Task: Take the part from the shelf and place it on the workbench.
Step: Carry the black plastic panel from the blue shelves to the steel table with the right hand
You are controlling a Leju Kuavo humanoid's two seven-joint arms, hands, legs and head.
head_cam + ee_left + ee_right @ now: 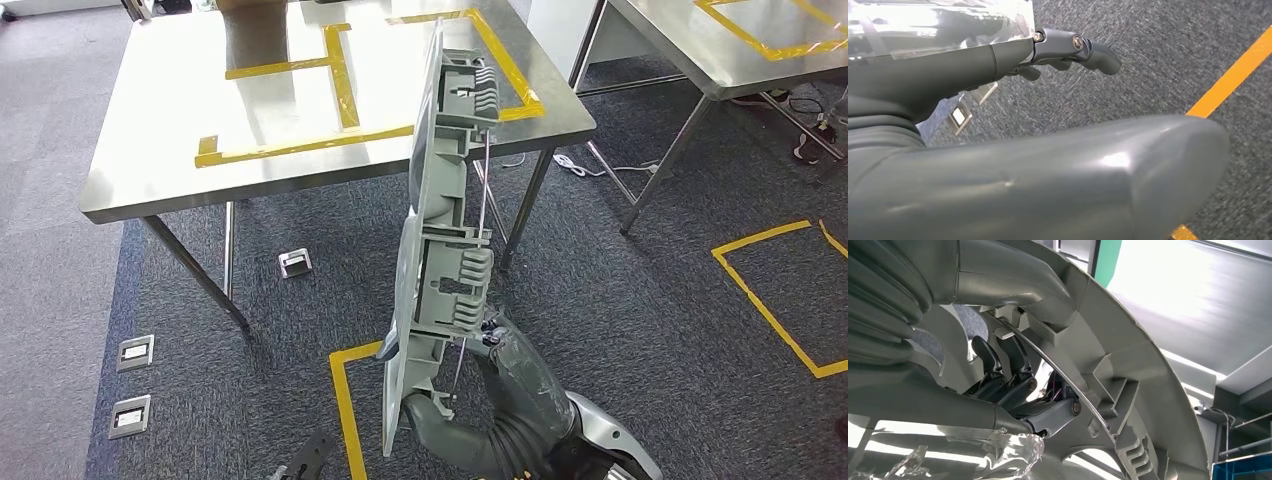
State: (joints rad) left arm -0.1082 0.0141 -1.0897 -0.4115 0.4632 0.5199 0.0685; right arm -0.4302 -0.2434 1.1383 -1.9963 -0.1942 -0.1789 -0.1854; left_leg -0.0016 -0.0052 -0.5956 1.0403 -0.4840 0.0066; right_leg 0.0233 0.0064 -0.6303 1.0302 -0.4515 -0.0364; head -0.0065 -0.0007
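Here my right hand [500, 385] has its dark fingers [998, 365] curled through an opening in the long grey moulded plastic part [440, 250], with the thick thumb pressed on the ribbed side beside a thin metal rod [480, 200] that runs along it; the grip is at the part's lower end. The part stands nearly upright on edge, tilted a little, its upper end reaching in front of the near edge of the stainless steel desk [150, 150], held in the air above the dark blue-grey carpet [620, 320] and not resting on anything. The desk top carries strips of yellow tape [340, 80] that mark out rectangles. A second steel desk [700, 50] stands to the right, also taped. More yellow tape lies on the carpet near my arm and off to the right. My left hand [1068, 50] hangs over the carpet; its fingers [1098, 52] are bent loosely apart and hold nothing. Small square metal floor plates [135, 352] sit in the carpet to my left.
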